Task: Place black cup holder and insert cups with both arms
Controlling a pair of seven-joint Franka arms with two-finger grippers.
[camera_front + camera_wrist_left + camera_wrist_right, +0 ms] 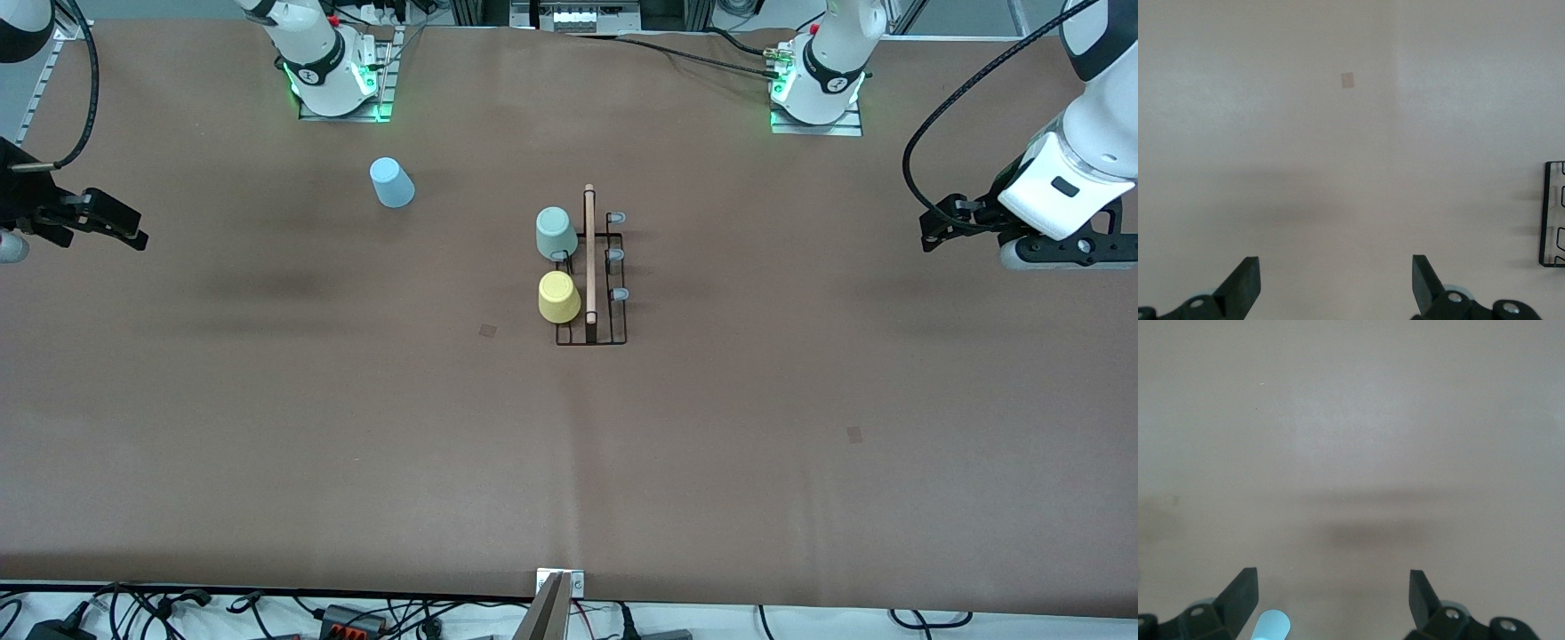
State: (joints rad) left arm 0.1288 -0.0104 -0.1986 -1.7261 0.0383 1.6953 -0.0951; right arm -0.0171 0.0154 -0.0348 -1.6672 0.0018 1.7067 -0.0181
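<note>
Left gripper (1336,287) jaws spread wide, empty, right gripper (1333,600) jaws likewise, holding nothing

Brown table cover (267,444), evenly lit

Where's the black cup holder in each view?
Front view: cup holder at table centre, green cup and yellow cup on it.
Left wrist view: only a corner of its wire base, at the picture's edge.
Right wrist view: not in it.
Shared landmark: the brown table, seen in all three.
</note>
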